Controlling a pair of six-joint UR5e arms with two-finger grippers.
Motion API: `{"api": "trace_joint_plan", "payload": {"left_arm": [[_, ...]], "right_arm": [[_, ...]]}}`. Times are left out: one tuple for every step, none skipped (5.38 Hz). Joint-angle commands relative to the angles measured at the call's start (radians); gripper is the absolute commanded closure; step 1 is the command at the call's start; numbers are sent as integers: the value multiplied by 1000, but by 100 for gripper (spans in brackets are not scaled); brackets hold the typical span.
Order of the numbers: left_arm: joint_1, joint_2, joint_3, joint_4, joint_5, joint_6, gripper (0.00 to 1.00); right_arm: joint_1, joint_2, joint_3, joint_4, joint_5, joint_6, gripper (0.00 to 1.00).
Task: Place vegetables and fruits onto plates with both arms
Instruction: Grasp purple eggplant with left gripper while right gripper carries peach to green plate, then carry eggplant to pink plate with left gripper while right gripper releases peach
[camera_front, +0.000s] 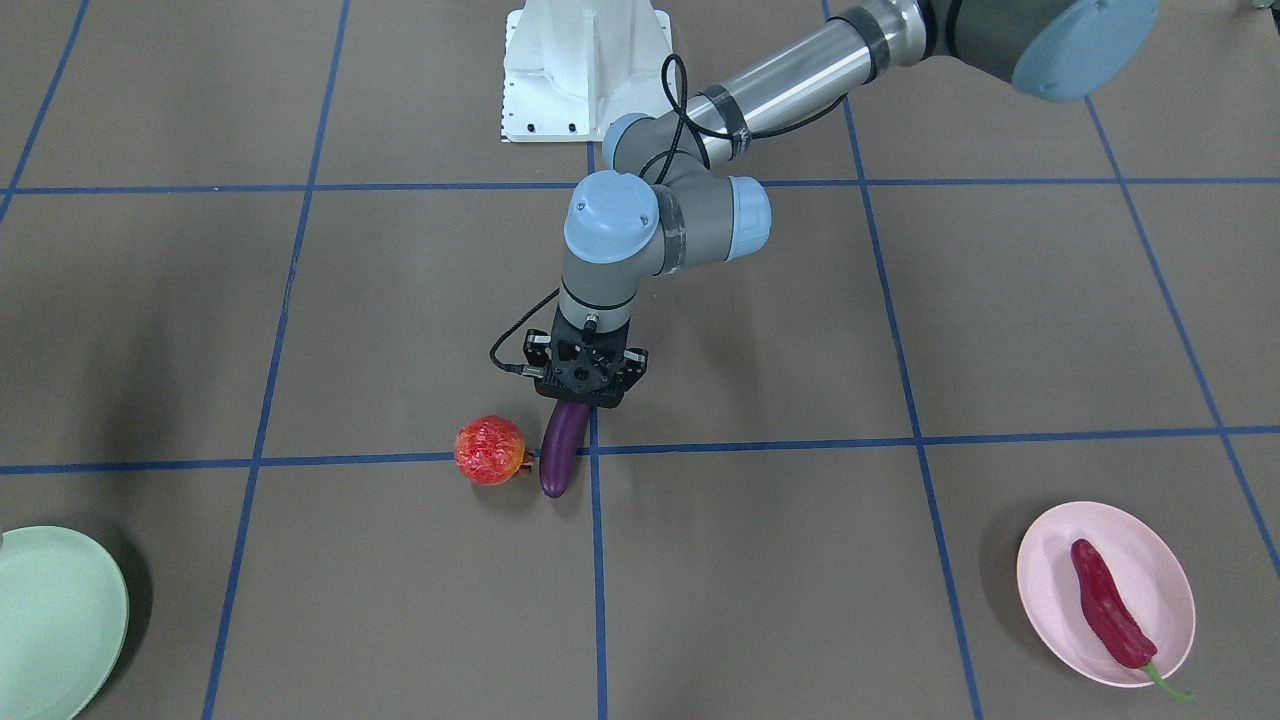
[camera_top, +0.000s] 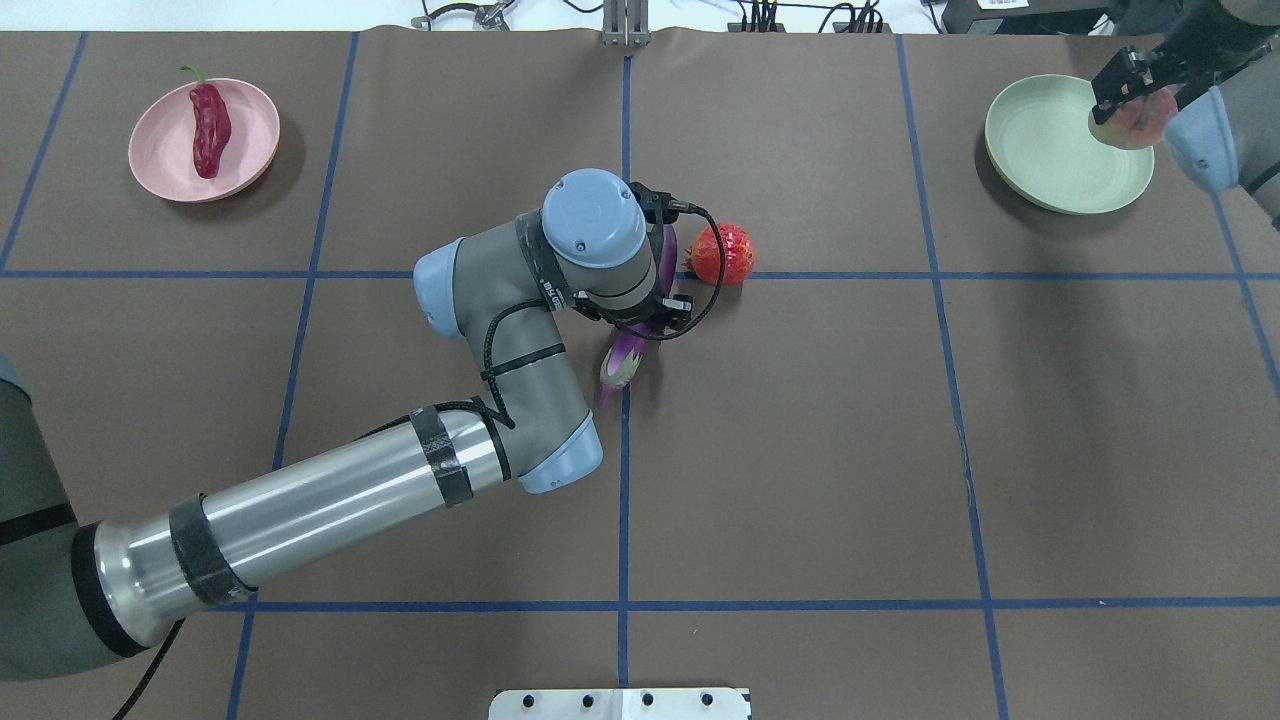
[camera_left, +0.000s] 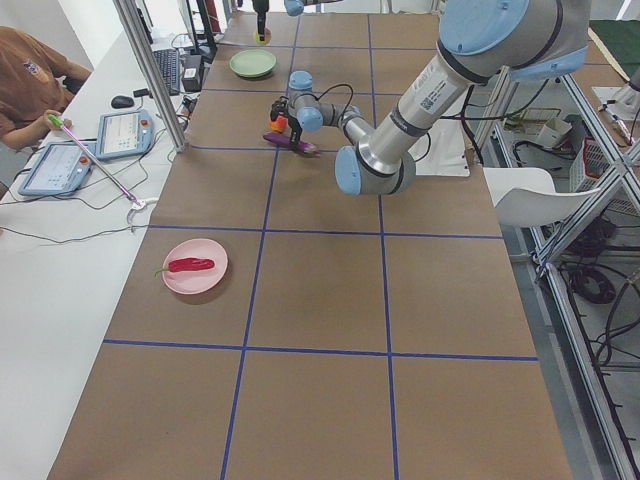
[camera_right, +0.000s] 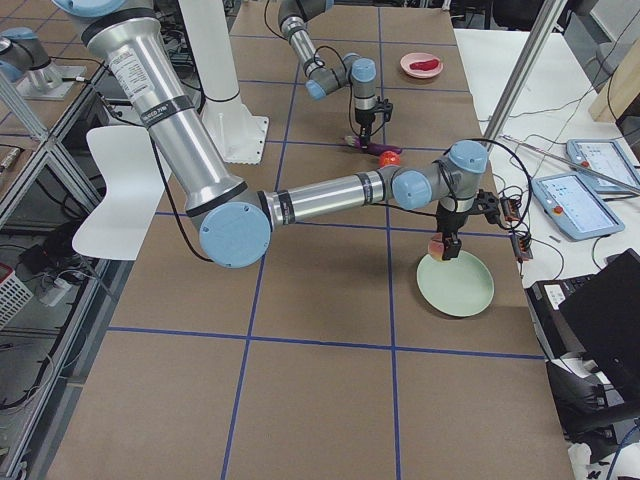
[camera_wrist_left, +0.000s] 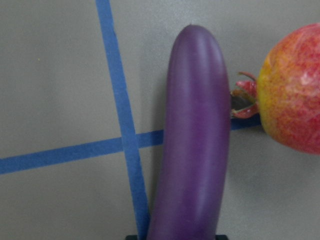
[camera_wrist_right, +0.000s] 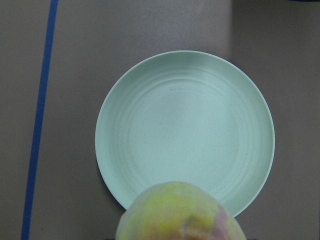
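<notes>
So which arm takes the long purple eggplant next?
Left. The left hand is down over the long glossy purple eggplant; the right hand holds the round yellow-green peach at the mint green plate.

The brown, blue-taped table (camera_front: 900, 300) bore the eggplant (camera_front: 560, 450), flat at the left gripper (camera_front: 582, 403). The pomegranate (camera_front: 489, 450) lay just beside that gripper and the pink plate (camera_front: 1160, 560) well away. The mint plate (camera_top: 1050, 150) sat beneath the right gripper (camera_top: 1137, 95) and its peach (camera_top: 1130, 125).

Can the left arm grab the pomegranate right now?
Probably not yet. The left gripper is down over the eggplant, which lies right beside the pomegranate. Nothing covers the pomegranate, though.
</notes>
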Motion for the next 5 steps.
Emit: {"api": "trace_joint_plan", "payload": {"left_arm": [[-55,-1,-51,59,-10,-4,100],[-124,-1,-83,136,-62,-1,100],[-257,4,-85,174,-224,11,100],[-377,10,-89,210,-307,86,100],[-446,14,-82,368,-304,314,100]], "right_arm": [[-2,3,-28,5,-1,-2,100],[-2,3,-96,108,-2,-2,100],[-7,6,-147,155,-2,-2,100],[-16,12,-151,157,-4,0,100],[-77,14,-154,189,-108,3,100]]}}
